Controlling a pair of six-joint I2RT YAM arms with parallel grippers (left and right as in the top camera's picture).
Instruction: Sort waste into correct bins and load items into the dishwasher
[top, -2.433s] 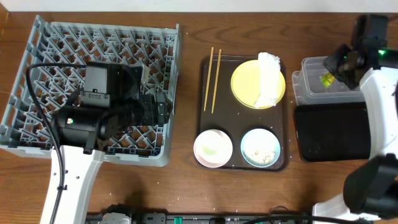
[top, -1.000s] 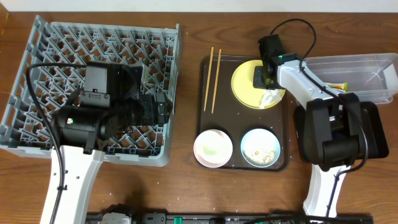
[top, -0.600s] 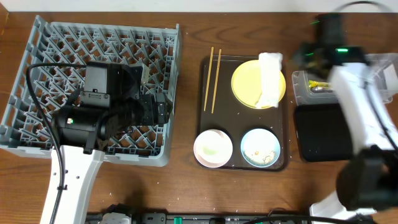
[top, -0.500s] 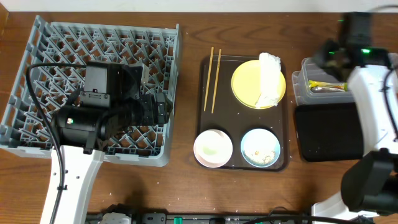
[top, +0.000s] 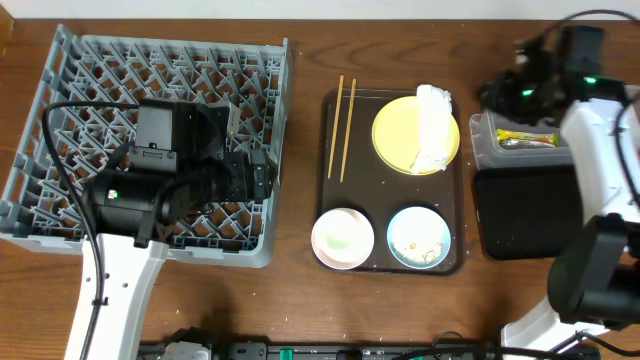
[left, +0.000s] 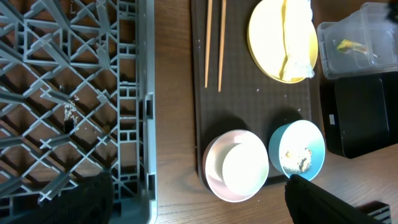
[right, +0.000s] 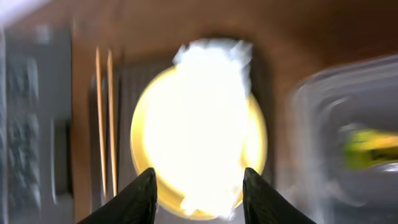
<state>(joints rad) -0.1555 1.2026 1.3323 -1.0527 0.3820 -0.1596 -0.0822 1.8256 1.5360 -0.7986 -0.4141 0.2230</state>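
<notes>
- Bowls nearest: light blue bowl (top: 418, 238) in the near right corner of the brown serving tray (top: 326, 200), with whitish rice scraps (top: 420, 246) lying in its bottom.
- White bowl (top: 342, 238) sits just beside it on the left, in the tray's near left corner. The left wrist view shows a smaller white round vessel nested inside it, which looks like the white cup (left: 244, 169).
- Left gripper (left: 199, 202) hangs over the near right part of the grey dish rack (top: 230, 250), which fills the left of the table (top: 300, 300). Its fingers are spread wide with nothing between them.
- Black tray (top: 530, 212) lies on the table right of the serving tray, close alongside it.
- Yellow plate (top: 393, 135) is on the far right part of the serving tray. The crumpled white napkin (top: 433, 128) lies across its right side and reaches past the plate's far rim.
- Two chopsticks (top: 346, 128) lie parallel on the tray left of the plate, apart from it.
- Clear tub (top: 482, 140) stands just behind the black tray, with the green wrapper (top: 525, 136) inside it.
- Right gripper (top: 503, 92) is above the table at the far side, between the plate and the tub. The right wrist view is blurred, but its fingers show apart and empty, looking down on the napkin and plate.
</notes>
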